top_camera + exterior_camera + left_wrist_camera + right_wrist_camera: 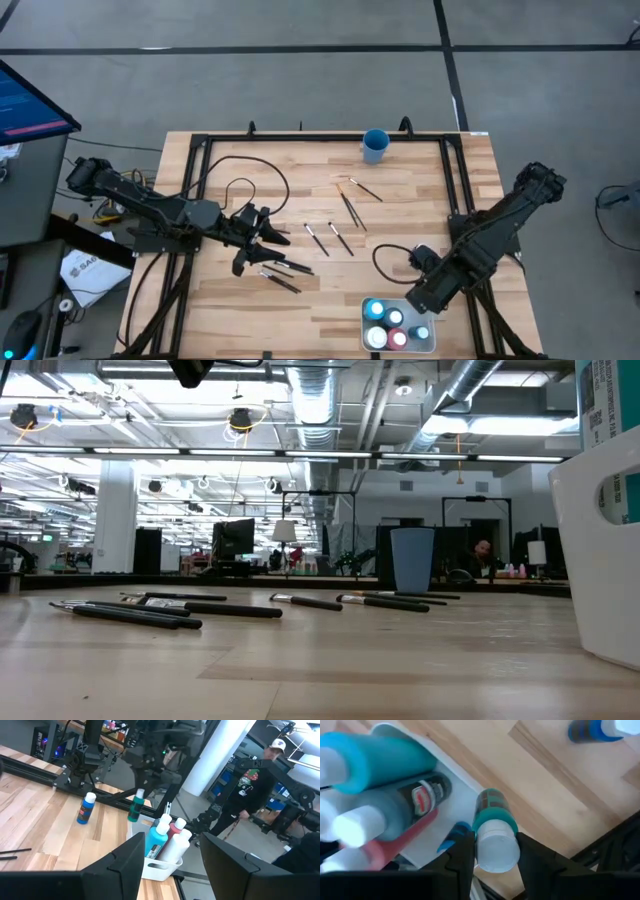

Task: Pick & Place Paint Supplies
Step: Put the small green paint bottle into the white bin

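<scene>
Left gripper [262, 240] hangs over the paintbrushes [284, 272], left of white tray [432, 345], jaws parted, holding nothing. Right gripper [495, 851] just beside tray, clenched on teal paint bottle [492, 832] near its cap. Bottle probably light, rigid, slick; cap-end grip suits.

Dark jointed arms (black cables).

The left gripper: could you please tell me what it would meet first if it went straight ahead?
Probably the white tray of paint bottles, seen straight ahead between the left gripper's fingers, though depth is unclear.
</scene>
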Motion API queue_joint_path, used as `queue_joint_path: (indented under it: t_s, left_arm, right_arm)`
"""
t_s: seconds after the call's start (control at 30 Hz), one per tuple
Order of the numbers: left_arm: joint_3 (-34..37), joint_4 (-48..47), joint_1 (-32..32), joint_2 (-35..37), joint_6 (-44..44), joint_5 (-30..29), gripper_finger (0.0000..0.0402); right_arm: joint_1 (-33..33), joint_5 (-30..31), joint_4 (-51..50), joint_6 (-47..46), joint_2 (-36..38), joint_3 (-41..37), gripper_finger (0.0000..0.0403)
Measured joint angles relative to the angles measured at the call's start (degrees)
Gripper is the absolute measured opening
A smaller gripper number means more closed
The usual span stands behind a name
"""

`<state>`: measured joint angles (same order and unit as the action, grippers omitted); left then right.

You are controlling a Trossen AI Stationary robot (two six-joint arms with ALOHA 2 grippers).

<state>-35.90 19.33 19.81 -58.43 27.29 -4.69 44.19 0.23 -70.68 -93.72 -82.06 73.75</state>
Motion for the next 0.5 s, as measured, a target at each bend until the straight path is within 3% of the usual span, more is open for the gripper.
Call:
queue_joint_path:
  t_s: [0.2,0.5]
  left_arm:
    - [0.0,0.0,0.0,0.0,0.0,0.0,0.0182]
    - [0.0,0.0,0.0,0.0,0.0,0.0,0.0182]
  right_arm:
    - [2.4,0.0,2.1,-1.1,0.0,2.1,0.0109]
    - [6.2,-0.2,2.7,-6.9,-4.6,2.0,0.012]
